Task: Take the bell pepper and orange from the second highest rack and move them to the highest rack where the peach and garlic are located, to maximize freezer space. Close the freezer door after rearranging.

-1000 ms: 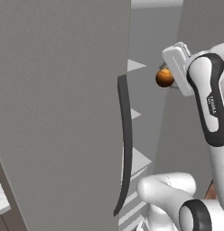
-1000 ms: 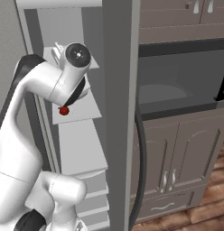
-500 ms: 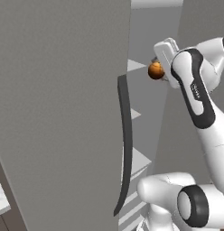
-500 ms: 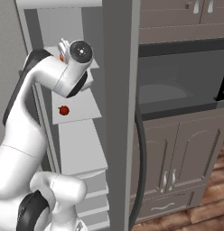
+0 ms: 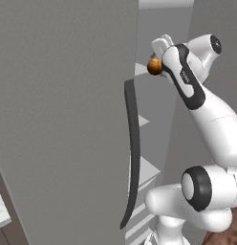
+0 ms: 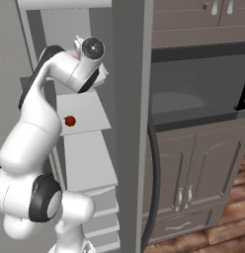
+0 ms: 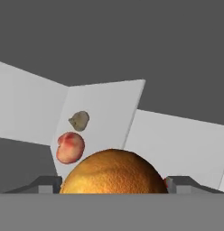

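The end effector [image 7: 113, 182] is clenched around a round, dimpled orange fruit [image 7: 113, 173], one dark finger tip showing at either side of it in the hand view. In the left base view the orange fruit [image 5: 155, 66] hangs high inside the tall grey freezer [image 6: 130, 74], level with the upper pale flat shelves, so it looks lifted clear of the rack it came from in order to pass over a shelf edge.

Ahead of the fruit lies a pale flat rack [image 7: 107, 106] carrying a pink-red rounded peach [image 7: 70, 147] and, just beyond it, a small pale greyish garlic bulb [image 7: 79, 120]; the two sit near one side edge, leaving bare shelf beside them for a drop. On the rack below, a small red bell pepper [image 6: 69, 120] sits near the front edge, not yet moved. The matte grey freezer door [image 5: 63, 119] with its long curved black handle [image 5: 134, 158] stands open, as it must while the arm works inside.
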Controlling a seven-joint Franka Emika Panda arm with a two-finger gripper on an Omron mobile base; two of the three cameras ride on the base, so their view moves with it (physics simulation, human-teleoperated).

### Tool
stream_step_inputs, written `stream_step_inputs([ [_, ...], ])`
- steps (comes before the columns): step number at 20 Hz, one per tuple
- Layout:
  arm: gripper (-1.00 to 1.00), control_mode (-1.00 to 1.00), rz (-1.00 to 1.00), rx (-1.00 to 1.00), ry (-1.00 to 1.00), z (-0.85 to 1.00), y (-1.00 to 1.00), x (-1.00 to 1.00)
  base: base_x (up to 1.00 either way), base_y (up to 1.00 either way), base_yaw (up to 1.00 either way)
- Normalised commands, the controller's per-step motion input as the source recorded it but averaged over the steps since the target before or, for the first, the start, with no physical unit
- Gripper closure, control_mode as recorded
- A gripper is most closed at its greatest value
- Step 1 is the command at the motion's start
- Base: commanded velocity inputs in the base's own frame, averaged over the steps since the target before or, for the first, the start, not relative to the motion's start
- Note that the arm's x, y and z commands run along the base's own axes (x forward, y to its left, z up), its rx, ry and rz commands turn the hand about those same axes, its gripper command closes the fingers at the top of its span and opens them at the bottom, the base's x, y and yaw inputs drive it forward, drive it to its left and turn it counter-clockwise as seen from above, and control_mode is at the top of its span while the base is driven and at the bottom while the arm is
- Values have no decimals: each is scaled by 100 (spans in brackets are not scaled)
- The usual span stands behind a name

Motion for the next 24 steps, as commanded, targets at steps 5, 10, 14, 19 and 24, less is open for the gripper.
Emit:
stream_step_inputs([
  [5, 100, -100, -5, 0, 0, 0, 6, 82, 0, 0, 0],
  [10, 100, -100, -1, 0, 0, 0, 12, 77, 0, 0, 0],
  [14, 100, -100, 0, 0, 0, -1, 20, 67, 0, 0, 0],
  [19, 100, -100, 0, -3, 0, -12, 21, 63, 0, 0, 0],
  [24, 100, -100, 0, -13, 0, -27, 19, 55, 0, 0, 0],
])
